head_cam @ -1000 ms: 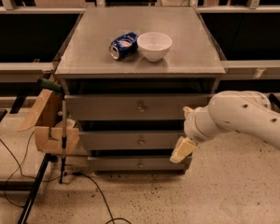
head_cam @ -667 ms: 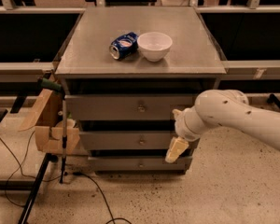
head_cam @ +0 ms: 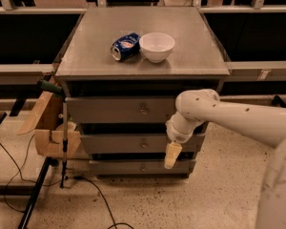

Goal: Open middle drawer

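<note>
The grey cabinet [head_cam: 86, 66] has three drawers stacked in its front. The middle drawer [head_cam: 114, 144] is a shallow grey panel with a small brass knob [head_cam: 143, 140] at its centre, and it looks closed, roughly flush with the drawer below. My gripper [head_cam: 170, 155] hangs down from the white arm [head_cam: 219, 113] that reaches in from the right. It sits in front of the right part of the middle drawer, a little right of and below the knob, and does not touch the knob.
A blue can [head_cam: 125, 46] on its side and a white bowl [head_cam: 157, 46] sit on the cabinet top. An open cardboard box with a dark pole [head_cam: 64, 147] in front of it stands at the cabinet's left. Cables [head_cam: 19, 175] run over the floor at the left.
The arm and gripper have moved left across the cabinet front, from near its right edge toward the middle drawer's knob. The drawers have not moved.
</note>
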`<state>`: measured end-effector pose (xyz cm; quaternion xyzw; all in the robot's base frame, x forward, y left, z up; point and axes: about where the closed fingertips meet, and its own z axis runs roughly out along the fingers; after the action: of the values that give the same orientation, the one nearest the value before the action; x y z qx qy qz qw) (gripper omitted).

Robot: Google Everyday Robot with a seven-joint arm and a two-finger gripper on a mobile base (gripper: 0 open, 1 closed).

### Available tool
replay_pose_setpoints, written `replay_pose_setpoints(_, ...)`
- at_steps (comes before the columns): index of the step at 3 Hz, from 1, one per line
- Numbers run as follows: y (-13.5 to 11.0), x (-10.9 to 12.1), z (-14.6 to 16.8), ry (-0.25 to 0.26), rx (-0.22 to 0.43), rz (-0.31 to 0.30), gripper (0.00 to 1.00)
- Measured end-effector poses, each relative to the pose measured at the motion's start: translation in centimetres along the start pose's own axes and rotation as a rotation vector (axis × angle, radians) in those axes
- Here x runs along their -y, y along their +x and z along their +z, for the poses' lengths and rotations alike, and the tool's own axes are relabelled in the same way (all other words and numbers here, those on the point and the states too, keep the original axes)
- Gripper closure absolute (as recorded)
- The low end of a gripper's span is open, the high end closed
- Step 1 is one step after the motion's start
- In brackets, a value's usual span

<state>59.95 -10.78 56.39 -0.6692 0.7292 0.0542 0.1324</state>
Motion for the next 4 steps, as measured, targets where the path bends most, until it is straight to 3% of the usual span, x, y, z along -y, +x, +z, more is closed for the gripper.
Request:
replay_pose_setpoints(1,-0.5,1.5,2.9,-0.038,-0.033,0.008,0.00)
replay_pose_setpoints(2,-0.4,2.5,6.7,-0.109,-0.097,0.020,0.00)
replay_pose_setpoints(3,0.6,2.7,8.9,-0.149,-0.123,0.039,0.00)
replay_pose_setpoints(4,0.6,2.7,8.9,-0.149,-0.123,0.039,0.00)
